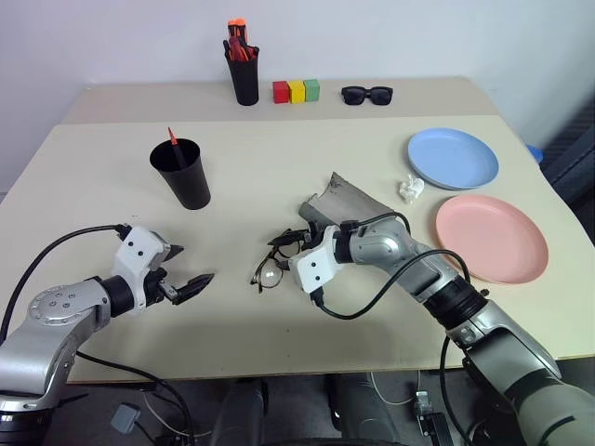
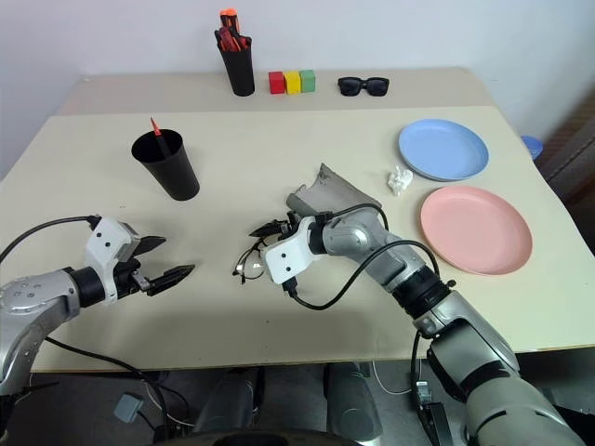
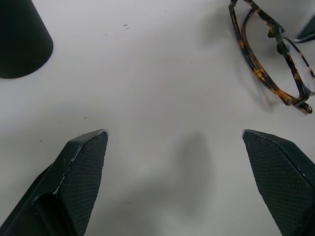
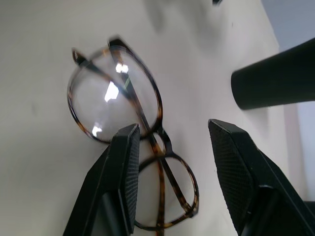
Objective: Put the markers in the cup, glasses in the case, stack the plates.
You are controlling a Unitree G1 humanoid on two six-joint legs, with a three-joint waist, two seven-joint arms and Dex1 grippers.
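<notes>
The right gripper (image 4: 170, 135) sits low over the eyeglasses (image 1: 271, 263) near the middle of the table (image 1: 84, 177), its two black fingers (image 4: 125, 162) partly spread and set to either side of the frame's bridge; whether they actually pinch the frame cannot be told, so no grip is confirmed. The left gripper (image 1: 182, 269) hovers over bare tabletop to the left of the eyeglasses, fingers spread wide and holding nothing. Just behind the right gripper lies the grey glasses case (image 1: 342, 200), open and tilted. Further left stands the black cup (image 1: 181, 172), upright, with a red-tipped marker (image 1: 172, 139) standing in it. On the right side the light blue plate (image 1: 453, 158) and the pink plate (image 1: 491, 237) lie side by side, unstacked, with a small crumpled white scrap (image 1: 410, 190) just beside the blue one. Along the far edge stand a black holder of orange-red pens (image 1: 244, 70), three coloured blocks (image 1: 296, 91) and black sunglasses (image 1: 366, 95).
</notes>
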